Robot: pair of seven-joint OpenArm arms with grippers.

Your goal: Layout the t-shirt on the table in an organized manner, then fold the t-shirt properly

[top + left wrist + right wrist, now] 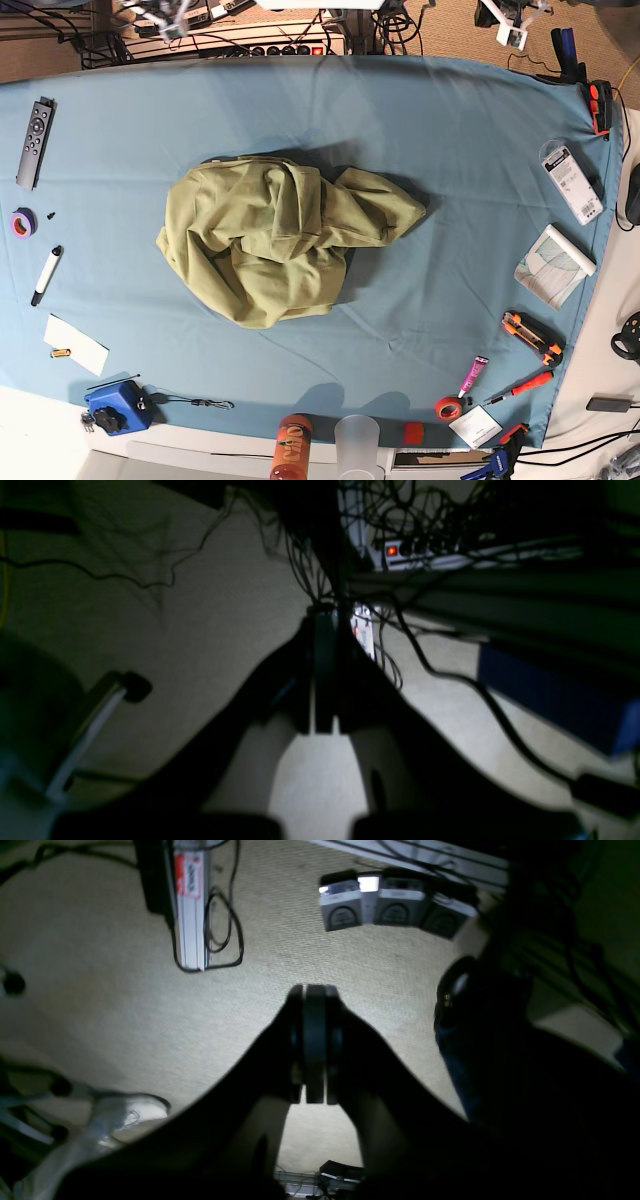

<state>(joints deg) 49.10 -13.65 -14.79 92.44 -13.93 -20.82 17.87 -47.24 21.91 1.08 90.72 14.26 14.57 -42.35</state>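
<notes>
The olive-green t-shirt (pixel 275 238) lies crumpled in a heap at the middle of the light blue table (pixel 470 130), with one part trailing to the right. Parts of both grippers show at the top edge of the base view. In the left wrist view my left gripper (pixel 325 617) is shut and empty, hanging over the carpeted floor and cables, away from the shirt. In the right wrist view my right gripper (pixel 315 992) is shut and empty, also over the floor. Neither wrist view shows the shirt or the table.
On the table's left edge lie a remote (pixel 34 129), purple tape (pixel 22 222), a marker (pixel 47 274) and a blue box (pixel 112 407). An orange bottle (pixel 291 447) and a cup (pixel 358 440) stand at the front edge. Tools, a white package (pixel 571 182) and a booklet (pixel 554 263) line the right side.
</notes>
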